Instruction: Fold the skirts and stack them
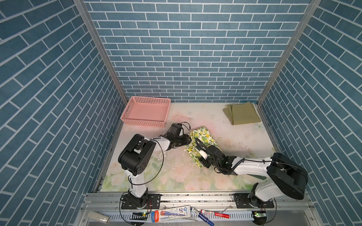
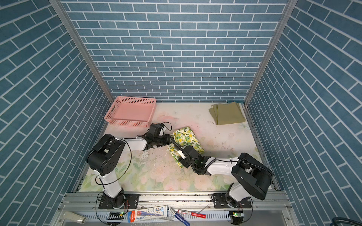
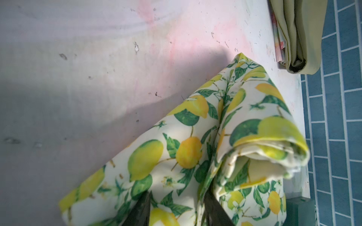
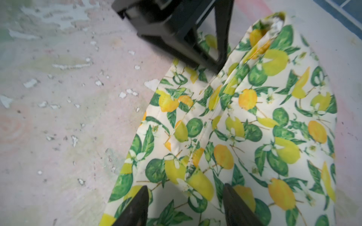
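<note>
The lemon-print skirt (image 1: 202, 140) (image 2: 186, 137) lies partly folded in the middle of the table, with a loose fold running along it (image 4: 254, 127) and a rolled end (image 3: 264, 148). My left gripper (image 1: 189, 139) (image 2: 171, 140) (image 3: 177, 207) is at its far-left end, open, its jaws straddling a ridge of cloth. At the near end my right gripper (image 1: 200, 163) (image 2: 181, 163) (image 4: 185, 197) is open over the fold line. The olive green skirt (image 1: 244, 115) (image 2: 229, 113) (image 3: 297, 29) rests folded at the back right, on top of a pastel floral skirt (image 3: 278, 45) of which only an edge shows.
A pink perforated basket (image 1: 145, 122) (image 2: 127, 122) stands at the back left. A dark green block (image 3: 299, 211) sits near the right side wall. Blue brick walls close three sides. Pens and a tube (image 1: 172, 213) lie on the front rail.
</note>
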Robot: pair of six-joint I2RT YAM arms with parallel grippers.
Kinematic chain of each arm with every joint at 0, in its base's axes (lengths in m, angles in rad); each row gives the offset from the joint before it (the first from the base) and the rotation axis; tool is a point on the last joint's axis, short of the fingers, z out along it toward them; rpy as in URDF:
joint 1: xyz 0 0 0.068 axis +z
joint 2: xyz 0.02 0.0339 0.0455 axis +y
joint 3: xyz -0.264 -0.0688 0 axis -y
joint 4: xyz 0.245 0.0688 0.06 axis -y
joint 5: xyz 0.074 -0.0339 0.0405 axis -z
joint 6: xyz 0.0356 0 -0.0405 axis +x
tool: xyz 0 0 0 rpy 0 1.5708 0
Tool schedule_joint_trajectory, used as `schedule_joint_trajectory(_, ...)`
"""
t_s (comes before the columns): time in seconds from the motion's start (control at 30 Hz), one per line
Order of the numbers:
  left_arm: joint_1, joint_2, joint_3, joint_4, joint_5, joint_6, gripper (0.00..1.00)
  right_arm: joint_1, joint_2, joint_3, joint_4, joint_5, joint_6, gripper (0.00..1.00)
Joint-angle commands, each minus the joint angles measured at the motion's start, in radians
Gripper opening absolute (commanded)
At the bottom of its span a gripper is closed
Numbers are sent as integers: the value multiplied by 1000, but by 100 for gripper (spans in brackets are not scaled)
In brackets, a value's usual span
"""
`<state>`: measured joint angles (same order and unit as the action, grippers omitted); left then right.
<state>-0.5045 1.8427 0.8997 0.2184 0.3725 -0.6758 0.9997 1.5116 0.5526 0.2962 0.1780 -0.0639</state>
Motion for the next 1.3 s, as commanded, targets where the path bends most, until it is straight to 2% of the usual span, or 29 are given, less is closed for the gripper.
schedule_joint_trajectory(0.0,7,49,8,-59,-11,22,46,8,35,32,14,74,-86,59)
schedule_joint_trajectory(0.2,7,58,28,-63,-14,24,45,9,59,36,64,144,-132,58)
schedule_joint_trajectory(0.5,7,67,37,-62,-12,21,44,13,128,57,106,140,-171,58)
schedule_joint_trajectory(0.7,7,79,41,-56,-3,18,43,19,178,88,127,185,-210,57)
schedule_joint_trajectory(0.77,7,79,41,-56,-1,17,43,19,194,104,121,190,-218,53)
schedule_joint_trajectory(0.97,7,79,39,-52,0,15,41,16,218,124,121,201,-222,13)
schedule_joint_trajectory(1.0,6,81,39,-51,2,15,41,14,220,130,114,199,-223,2)
schedule_joint_trajectory(1.13,7,85,40,-47,1,12,39,14,189,130,97,193,-207,0)
schedule_joint_trajectory(1.27,7,90,39,-41,0,8,35,14,95,92,101,170,-195,0)
